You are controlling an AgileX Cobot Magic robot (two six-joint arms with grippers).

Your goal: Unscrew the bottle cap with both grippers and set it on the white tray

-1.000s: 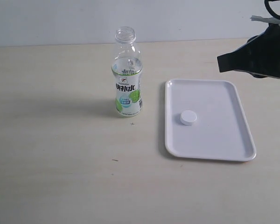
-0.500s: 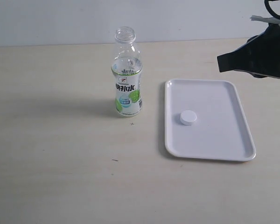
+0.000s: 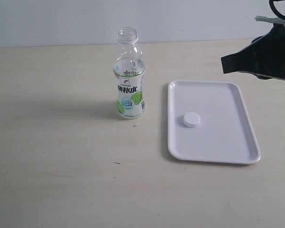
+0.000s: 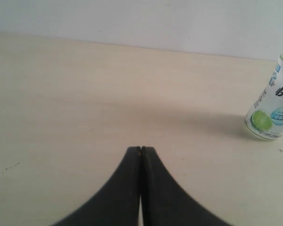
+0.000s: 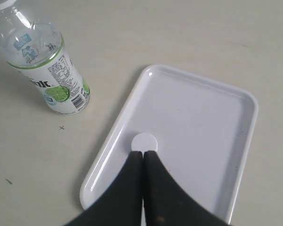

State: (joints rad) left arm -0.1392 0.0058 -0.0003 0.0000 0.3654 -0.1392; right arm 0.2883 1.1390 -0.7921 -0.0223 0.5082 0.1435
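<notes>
Here, bottle upright, cap on tray.

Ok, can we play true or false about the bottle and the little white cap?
1. The bottle cap lies on the white tray. True.
2. The bottle has tipped over. False: it stands upright beside the tray, with its neck open.
3. The right tool is holding the cap. False: it is shut on nothing, and the cap lies loose on the tray.
4. The left tool is shut. True.
</notes>
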